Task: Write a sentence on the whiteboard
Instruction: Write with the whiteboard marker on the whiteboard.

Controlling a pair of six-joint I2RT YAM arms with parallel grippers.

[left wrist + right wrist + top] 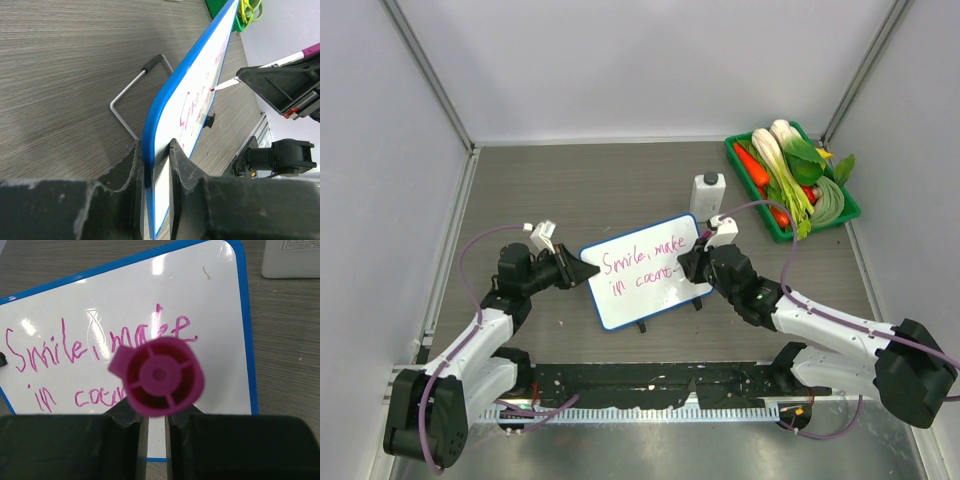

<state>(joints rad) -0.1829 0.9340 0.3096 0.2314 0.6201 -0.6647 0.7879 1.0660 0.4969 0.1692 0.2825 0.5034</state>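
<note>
The whiteboard point(655, 298), white with a blue rim, stands tilted on the table's middle. The sentence point(642, 262) is magenta handwriting in two lines, "Smile, make / in coun…", also in the right wrist view point(95, 347). My left gripper point(582, 272) is shut on the board's left edge point(156, 150). My right gripper point(692, 262) is shut on a magenta marker point(162, 376), whose cap end faces the camera. In the left wrist view the marker's tip point(222, 86) touches the board point(165, 105) at the end of the lower line.
A white bottle point(708, 193) stands just behind the board's right corner, and shows in the right wrist view point(290, 260). A green tray point(844, 216) of vegetables sits at the back right. The board's wire stand point(135, 92) rests on the table behind it.
</note>
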